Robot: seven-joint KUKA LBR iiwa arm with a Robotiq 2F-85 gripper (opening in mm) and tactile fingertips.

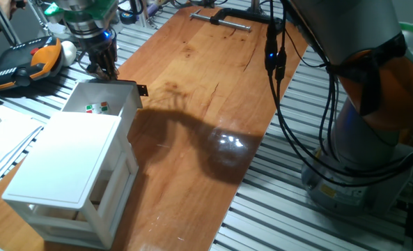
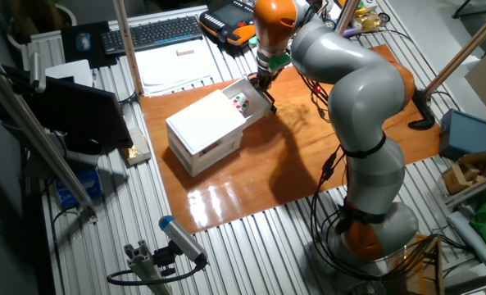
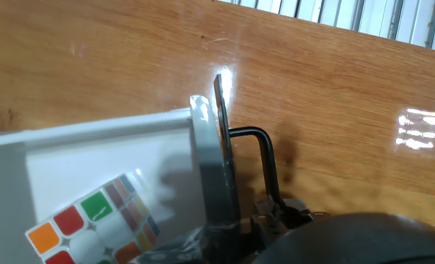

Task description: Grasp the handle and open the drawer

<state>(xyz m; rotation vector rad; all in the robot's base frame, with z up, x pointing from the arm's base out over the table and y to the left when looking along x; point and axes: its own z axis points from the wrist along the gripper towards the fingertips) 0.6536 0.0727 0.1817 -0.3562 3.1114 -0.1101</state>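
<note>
Step in hand: late in the pull, by judgement. Drawer already well out of the cabinet, interior exposed; gripper at the drawer's front edge.

Wooden table (image 1: pixel 213 84): carries the cabinet at one end; black clamp (image 1: pixel 223 17) lying at the far end, well apart, not part of the task.

Arm (image 2: pixel 357 90): reaching from its base across the board, upper links arched over the wood, wrist turned down so the hand points steeply at the table.

White cabinet (image 1: pixel 67 160): flat-topped, lower tiers shut as far as can be seen.

Drawer (image 1: pixel 88 94): top tier, slid out toward the hand, level.

Gripper (image 1: pixel 103 68): low over the drawer's front wall, close beside the handle. In the hand view both fingertips showing at the bottom edge, by the handle; spread of the jaws and any hold on the tab cannot be told.

Colour cube (image 3: pixel 92 224): inside the drawer, near the front wall.

Handle (image 3: pixel 265 158): thin black bent tab, projecting from the front wall just beside the fingers.

Next move, by judgement: check the remaining travel; if pulling further, keep the pull straight along the slide and level, without lifting the thin wall; otherwise release and back straight off.
</note>
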